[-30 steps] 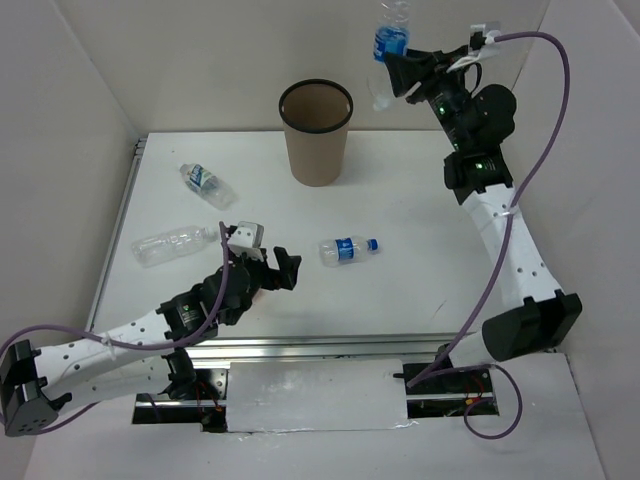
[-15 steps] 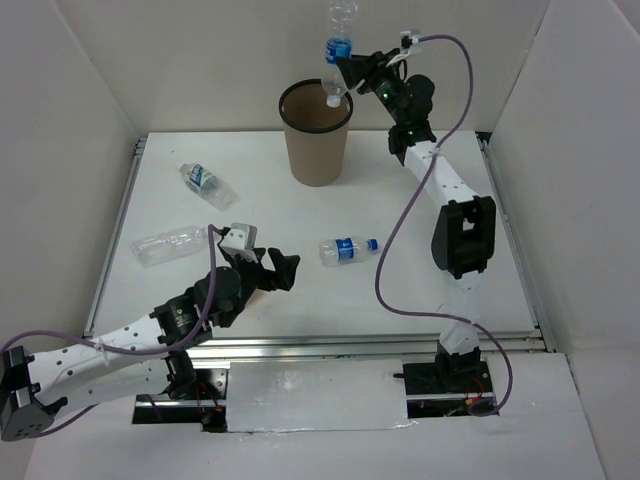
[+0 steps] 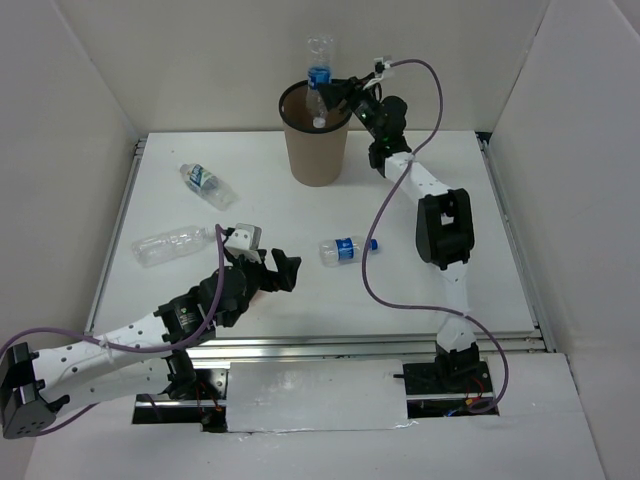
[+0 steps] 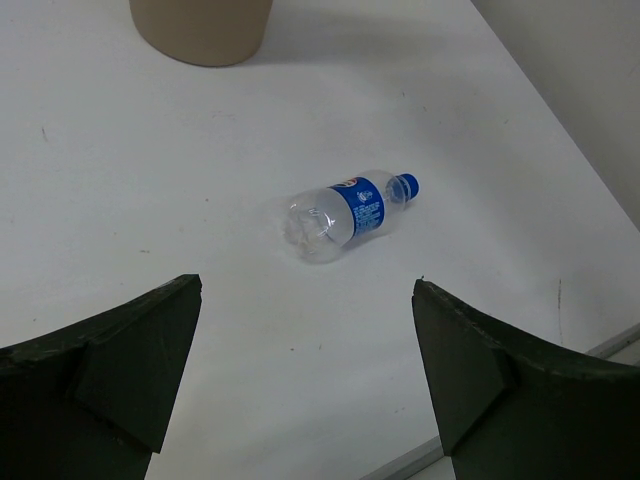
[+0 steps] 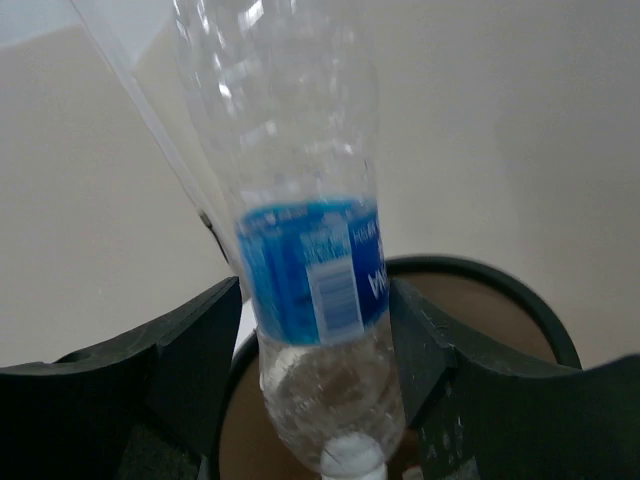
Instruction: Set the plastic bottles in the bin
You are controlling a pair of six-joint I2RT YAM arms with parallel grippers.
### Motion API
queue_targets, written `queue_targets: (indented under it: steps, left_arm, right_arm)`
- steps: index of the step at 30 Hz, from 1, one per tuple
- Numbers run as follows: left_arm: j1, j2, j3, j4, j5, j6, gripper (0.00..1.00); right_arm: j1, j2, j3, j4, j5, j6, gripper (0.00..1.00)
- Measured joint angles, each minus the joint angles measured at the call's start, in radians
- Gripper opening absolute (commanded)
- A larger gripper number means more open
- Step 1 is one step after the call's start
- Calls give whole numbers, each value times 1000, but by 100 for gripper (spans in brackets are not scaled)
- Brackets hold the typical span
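My right gripper (image 3: 333, 92) holds a clear blue-labelled plastic bottle (image 3: 318, 70) cap down over the mouth of the brown bin (image 3: 316, 150). In the right wrist view its fingers press both sides of the blurred bottle (image 5: 310, 270), with the bin's black rim (image 5: 520, 300) below. My left gripper (image 3: 283, 275) hangs open and empty well above the table. It faces another blue-labelled, blue-capped bottle (image 4: 345, 212) lying ahead of it, also seen from above (image 3: 346, 248). The bin's base (image 4: 200, 30) shows beyond.
Two more bottles lie at the table's left: a blue-labelled one (image 3: 205, 184) and a bare clear one (image 3: 175, 244). White walls enclose the table on three sides. A metal rail (image 3: 320, 345) runs along the near edge.
The right arm has swung left with the bottle, from beside the bin to directly over its mouth, cap dipping inside the rim. The left arm has barely moved.
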Motion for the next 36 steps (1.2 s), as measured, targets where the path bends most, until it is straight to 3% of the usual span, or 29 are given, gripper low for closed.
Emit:
queue_targets:
  steps: [6,16,24,28,31,36]
  left_arm:
    - [0,1,0,-1,-2,-1,99]
    - [-1,12,0,-1,-34,-1,99]
    - [-1,48,0,-16,-89,-5,99]
    - [-1,55,2,-27,-116,-21,99]
    - [-1,53,7,-38,-120,-23,99]
    - [-1,19,7,-44,-137,-23,99]
  right_arm:
    - [2,-76,-145,-28,11,-50,88]
    - [2,-535,-423,-131,118,-53,90]
    - [16,-869,-524,-628,397,233,88]
    - [23,-883,-560,-940,457,426,100]
    - [23,-863,-619,-1156,461,531,100]
    - [50,-893,-843,-1257,464,669,100]
